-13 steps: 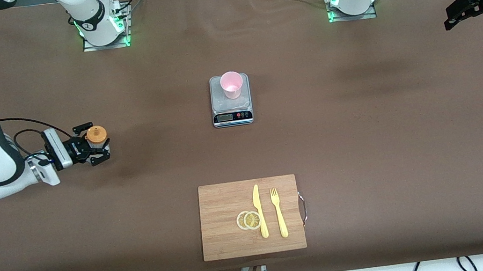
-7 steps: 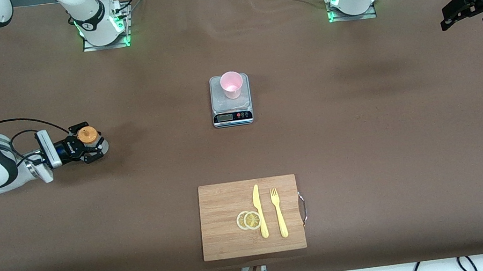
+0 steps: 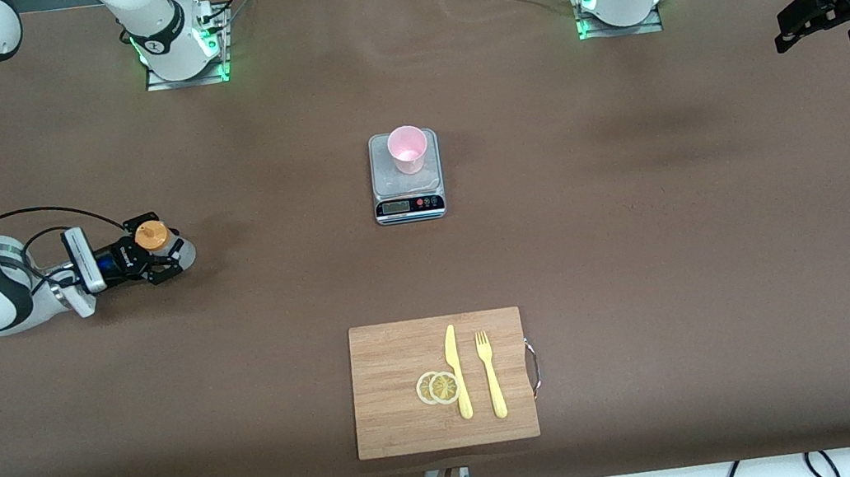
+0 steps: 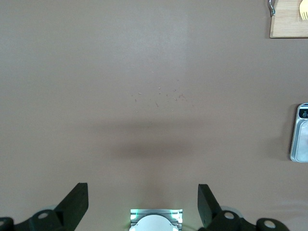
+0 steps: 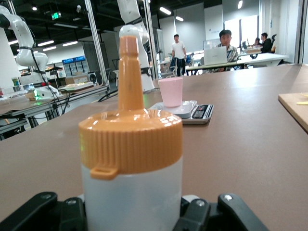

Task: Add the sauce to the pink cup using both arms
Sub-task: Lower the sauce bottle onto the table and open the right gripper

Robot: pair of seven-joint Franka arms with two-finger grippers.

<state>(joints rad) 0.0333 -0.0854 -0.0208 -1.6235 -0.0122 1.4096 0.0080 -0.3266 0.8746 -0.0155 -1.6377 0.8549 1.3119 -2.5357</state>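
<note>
A brown table [image 3: 642,241] fills the frame. At its mid-left edge the right gripper [image 3: 163,258] is clamped on the bottle [image 3: 158,241], which stands upright between the fingers, orange cap up. The cup [image 3: 407,148] sits on the scale [image 3: 407,191] just above centre, well apart from that gripper. At the upper right edge the left gripper [image 3: 795,30] waits, fingers spread, holding nothing.

Bright even overhead light; soft shadows on table [image 3: 642,241]; right wrist background hall dim, ceiling lamps glaring.
</note>
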